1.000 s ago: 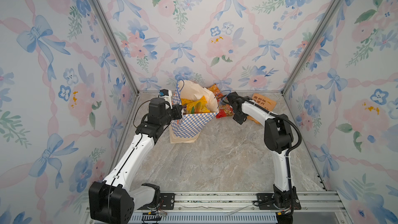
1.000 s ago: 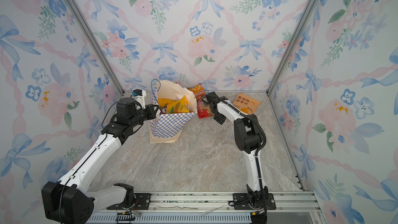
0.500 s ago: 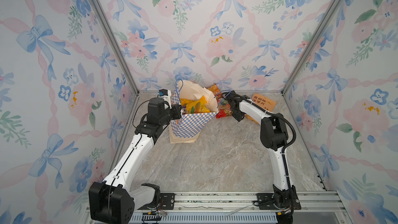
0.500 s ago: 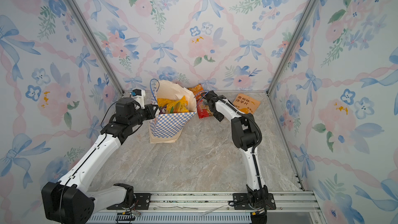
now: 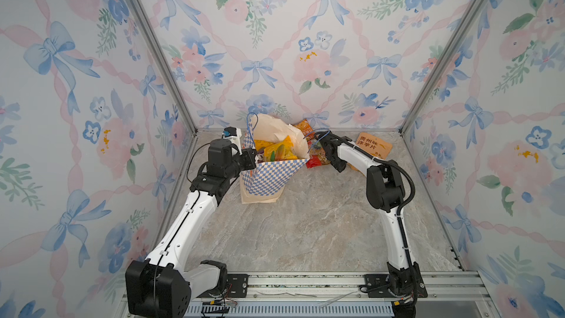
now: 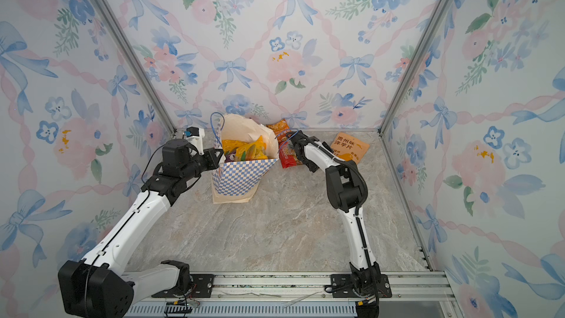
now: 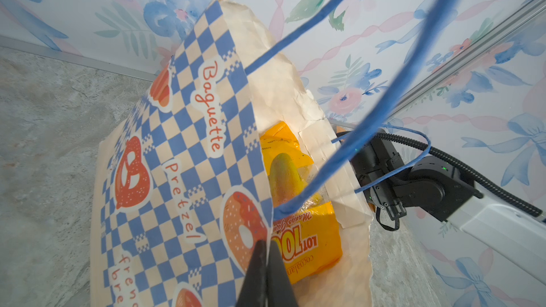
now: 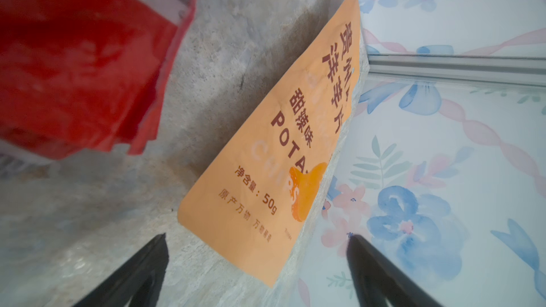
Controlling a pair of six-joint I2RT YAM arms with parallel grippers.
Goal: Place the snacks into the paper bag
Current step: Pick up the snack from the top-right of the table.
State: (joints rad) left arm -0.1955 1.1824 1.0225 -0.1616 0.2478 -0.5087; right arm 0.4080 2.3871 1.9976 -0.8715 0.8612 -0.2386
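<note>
The paper bag (image 5: 269,175), blue-and-white checked, stands open at the back left with yellow snacks (image 5: 276,151) inside. My left gripper (image 5: 252,160) is shut on the bag's near rim; in the left wrist view its fingers (image 7: 260,264) pinch the checked wall beside a yellow packet (image 7: 307,237). A red packet (image 5: 315,159) lies beside the bag and an orange one (image 5: 302,125) leans behind it. The tan kraft pouch (image 5: 374,145) lies at the back right. My right gripper (image 5: 340,165) is open and empty, low between red packet (image 8: 74,54) and pouch (image 8: 280,143).
One blue cord handle (image 5: 321,133) of the bag loops over my right wrist, the other (image 5: 252,123) sticks up by the back wall. Flowered walls close the back and both sides. Marble floor (image 5: 305,224) stretches to the front rail (image 5: 305,286).
The right arm has drawn slightly leftward, its elbow nearer the bag. The left arm has shifted slightly left, drawing the bag's rim a little with it.
</note>
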